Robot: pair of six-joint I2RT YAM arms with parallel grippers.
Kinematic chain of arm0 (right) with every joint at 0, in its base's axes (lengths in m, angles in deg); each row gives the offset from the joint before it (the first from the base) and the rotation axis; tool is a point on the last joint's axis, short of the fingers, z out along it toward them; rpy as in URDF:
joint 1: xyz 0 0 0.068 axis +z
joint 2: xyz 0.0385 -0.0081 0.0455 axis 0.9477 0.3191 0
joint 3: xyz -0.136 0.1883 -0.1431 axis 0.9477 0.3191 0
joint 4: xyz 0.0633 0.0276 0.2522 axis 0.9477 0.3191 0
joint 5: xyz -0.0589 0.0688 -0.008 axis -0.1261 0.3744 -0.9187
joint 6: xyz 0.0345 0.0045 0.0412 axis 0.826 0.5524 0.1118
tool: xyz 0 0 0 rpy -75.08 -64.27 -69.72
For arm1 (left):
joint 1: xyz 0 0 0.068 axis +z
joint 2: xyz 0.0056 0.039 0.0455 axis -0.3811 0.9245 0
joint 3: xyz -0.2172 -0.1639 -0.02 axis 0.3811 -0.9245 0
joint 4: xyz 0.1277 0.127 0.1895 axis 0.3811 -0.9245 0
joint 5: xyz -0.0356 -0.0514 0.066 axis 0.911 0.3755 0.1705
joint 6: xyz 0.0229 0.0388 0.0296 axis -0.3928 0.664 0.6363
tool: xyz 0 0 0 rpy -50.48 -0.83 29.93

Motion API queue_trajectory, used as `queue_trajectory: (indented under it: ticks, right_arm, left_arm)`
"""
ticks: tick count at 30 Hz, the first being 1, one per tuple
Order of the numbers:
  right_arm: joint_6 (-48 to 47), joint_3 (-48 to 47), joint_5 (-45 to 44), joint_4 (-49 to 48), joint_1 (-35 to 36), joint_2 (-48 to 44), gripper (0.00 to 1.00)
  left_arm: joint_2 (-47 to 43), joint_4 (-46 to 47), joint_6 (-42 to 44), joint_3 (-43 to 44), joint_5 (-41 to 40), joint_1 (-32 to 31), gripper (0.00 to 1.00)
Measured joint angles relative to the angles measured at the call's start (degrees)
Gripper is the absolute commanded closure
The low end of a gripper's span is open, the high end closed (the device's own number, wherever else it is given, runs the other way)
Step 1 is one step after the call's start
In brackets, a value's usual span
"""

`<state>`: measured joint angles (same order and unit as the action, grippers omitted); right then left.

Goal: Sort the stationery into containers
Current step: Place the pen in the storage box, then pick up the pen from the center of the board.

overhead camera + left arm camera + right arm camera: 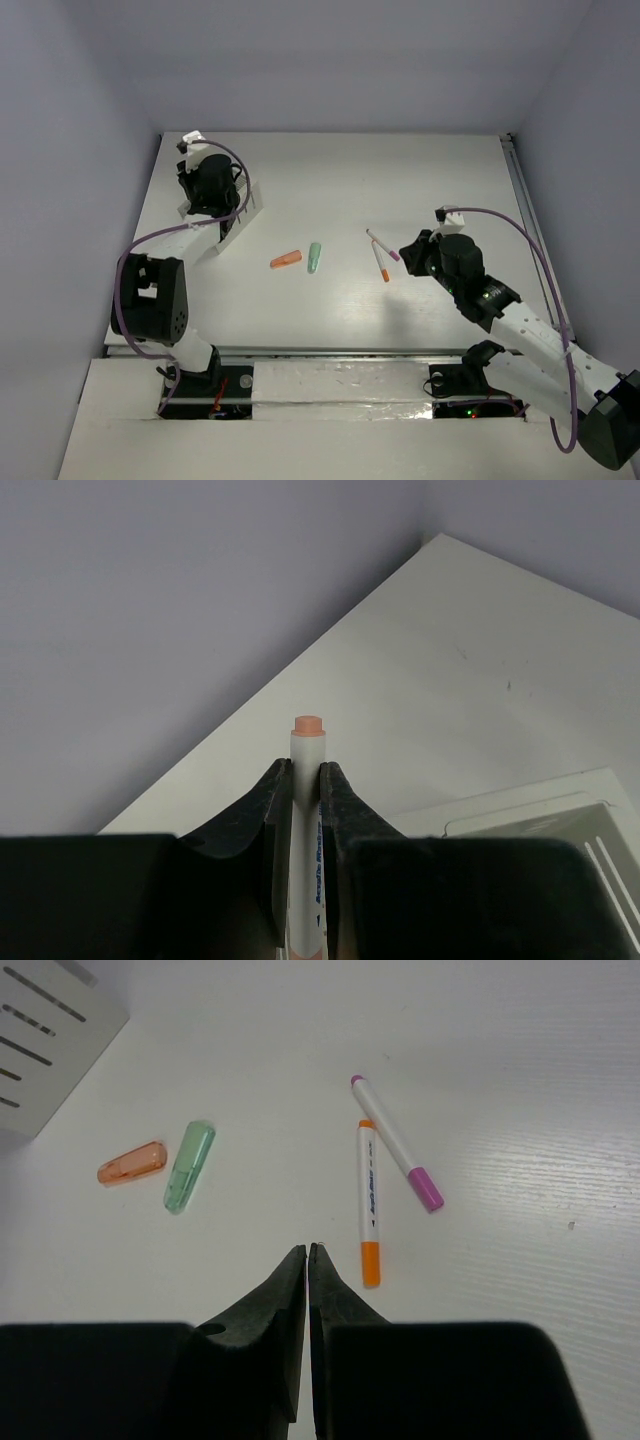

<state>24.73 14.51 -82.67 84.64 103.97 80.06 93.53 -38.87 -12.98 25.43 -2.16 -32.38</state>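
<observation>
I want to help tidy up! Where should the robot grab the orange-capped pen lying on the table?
Grip the orange-capped pen on its white barrel, nearer the orange cap, coming straight down with the jaws across its thin width. It lies flat, and the magenta-capped pen crowds its other end.

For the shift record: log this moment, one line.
left gripper: shut on pen, by box | right gripper: shut, empty | loose: magenta pen, orange pen, orange piece, mint piece
</observation>
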Motion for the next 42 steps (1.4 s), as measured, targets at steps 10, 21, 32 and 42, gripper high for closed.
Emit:
queue_trajectory:
  ticks: [10,21,32,42]
  right_arm:
    - [0.20,0.26,0.00,-0.63,0.00,-0.85,0.90]
    - [0.20,0.26,-0.04,-0.85,0.00,-1.11,0.90]
    - [0.59,0.20,-5.49,1.53,0.00,-4.11,1.00]
    - [1.73,-0.02,-18.75,8.07,0.00,-10.43,1.00]
  left_arm:
    - [1.25,1.75,0.96,-1.22,-1.68,-1.27,0.73]
    - [-0.55,2.21,2.25,-2.64,-5.07,-7.67,0.70]
    - [-6.67,-15.26,-14.67,11.19,6.25,-33.70,1.00]
    - [11.74,-23.26,-36.09,13.00,22.99,-48.11,0.81]
